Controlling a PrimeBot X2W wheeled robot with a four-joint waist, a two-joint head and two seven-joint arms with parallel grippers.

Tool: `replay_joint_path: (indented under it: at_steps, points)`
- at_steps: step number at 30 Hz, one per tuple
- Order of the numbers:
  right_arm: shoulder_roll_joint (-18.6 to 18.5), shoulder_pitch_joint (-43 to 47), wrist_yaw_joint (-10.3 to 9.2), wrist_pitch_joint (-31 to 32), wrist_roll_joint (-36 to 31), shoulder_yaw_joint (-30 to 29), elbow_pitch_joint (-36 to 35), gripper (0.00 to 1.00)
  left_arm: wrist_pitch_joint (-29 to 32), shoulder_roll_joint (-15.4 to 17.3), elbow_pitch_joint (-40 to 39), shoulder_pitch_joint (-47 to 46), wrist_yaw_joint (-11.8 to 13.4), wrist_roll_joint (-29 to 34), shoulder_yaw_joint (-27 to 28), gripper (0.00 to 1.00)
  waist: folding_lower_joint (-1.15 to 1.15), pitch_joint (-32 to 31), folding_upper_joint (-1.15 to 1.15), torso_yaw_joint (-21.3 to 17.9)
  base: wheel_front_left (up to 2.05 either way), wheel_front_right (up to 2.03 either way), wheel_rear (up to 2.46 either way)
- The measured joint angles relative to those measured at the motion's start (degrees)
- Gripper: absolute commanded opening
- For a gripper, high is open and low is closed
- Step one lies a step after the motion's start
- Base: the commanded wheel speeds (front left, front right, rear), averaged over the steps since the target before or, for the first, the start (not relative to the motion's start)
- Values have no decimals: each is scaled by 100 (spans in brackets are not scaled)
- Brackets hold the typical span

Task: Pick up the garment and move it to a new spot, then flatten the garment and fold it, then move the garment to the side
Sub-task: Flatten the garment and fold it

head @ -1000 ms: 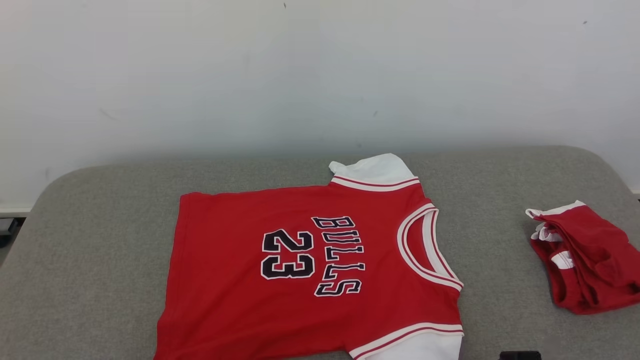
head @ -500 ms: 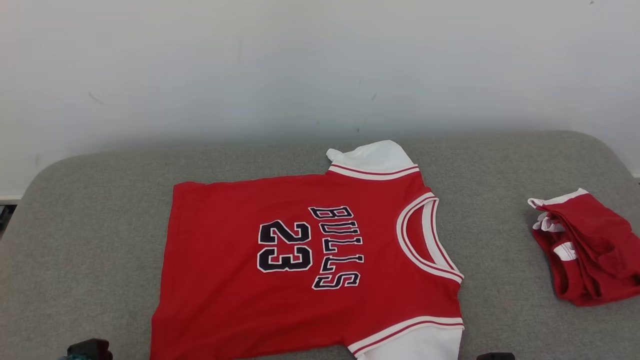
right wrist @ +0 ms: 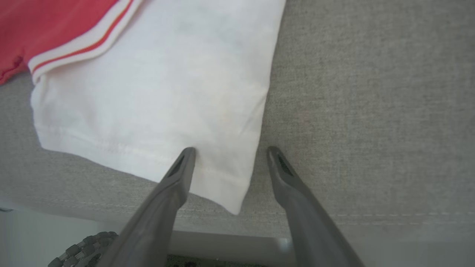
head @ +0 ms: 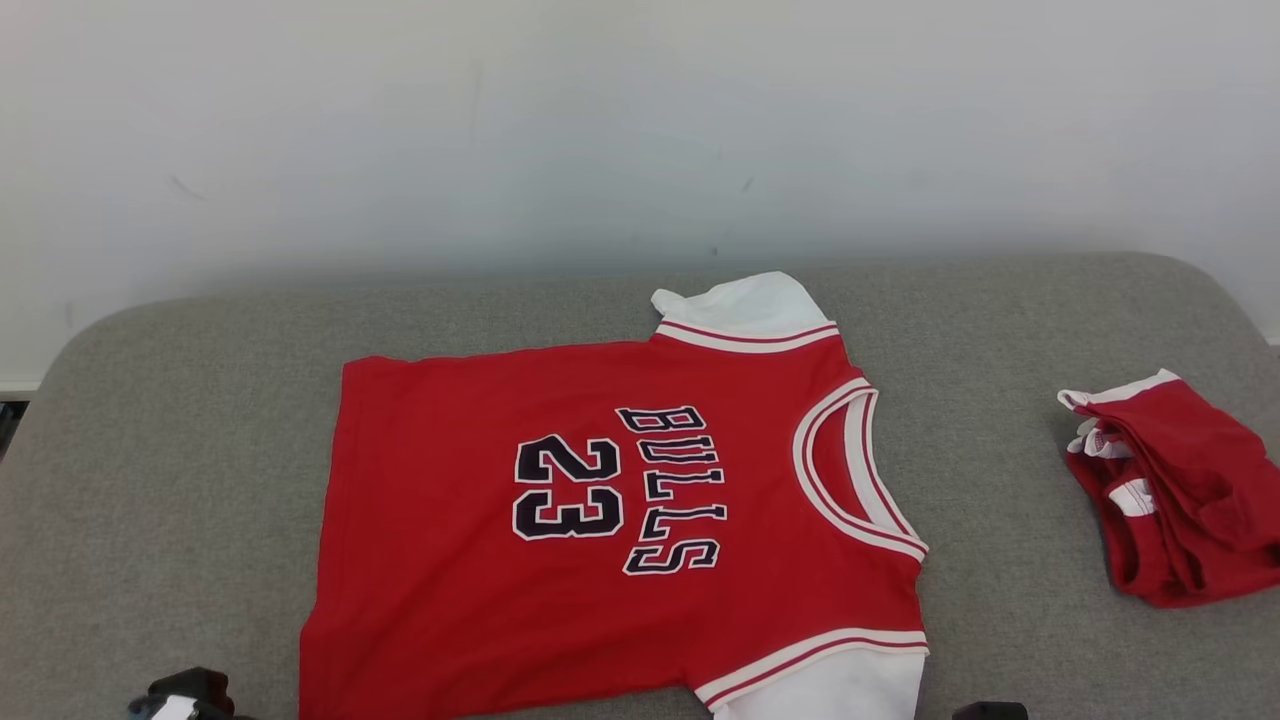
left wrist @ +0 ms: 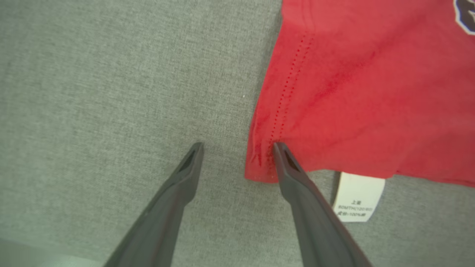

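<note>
At the jersey [head: 610, 520] hem corner [left wrist: 259, 170], the left gripper [left wrist: 237, 145] has arrived, spread wide. The right gripper [right wrist: 229, 149], also spread, straddles the white sleeve [right wrist: 156, 92] edge; folding looks next.

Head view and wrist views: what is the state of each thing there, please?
Red jersey: spread flat, print up, unfolded.
Second red garment: loosely folded, apart at the right.
Left end effector: open, at the jersey's hem corner.
Right end effector: open, at the white sleeve corner.
</note>
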Motion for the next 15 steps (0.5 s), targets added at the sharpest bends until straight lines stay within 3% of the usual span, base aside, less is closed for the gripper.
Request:
replay_joint_path:
  at_steps: [1,2,3,5,7,8,15]
  points:
    - [2,-18,-1,24,-4,-1,29,93,-1,-2,32,-20,0,0,0,63,0,4,0,1,0,0,0]
    - [3,-38,-1,46,-5,-1,57,72,-1,-4,67,-46,0,-1,2,47,0,7,0,1,0,0,0]
    - [2,-52,-1,75,-5,-5,89,48,-1,-4,94,-73,0,-1,4,40,0,9,0,1,0,0,0]
    - [1,-57,-2,107,-5,-18,145,29,-3,-9,152,-109,0,-1,7,32,0,12,0,3,0,0,0]
    - [-4,-65,-2,123,-5,-44,180,11,-10,-10,204,-142,0,-1,9,15,0,14,0,4,0,0,0]
    - [1,-70,-2,127,-5,-43,199,1,-11,-12,226,-168,0,-1,8,0,0,15,0,4,0,0,0]
    - [14,-115,-2,219,-58,-40,300,0,-104,-32,342,-202,-62,-8,-8,0,0,19,0,15,0,0,0]
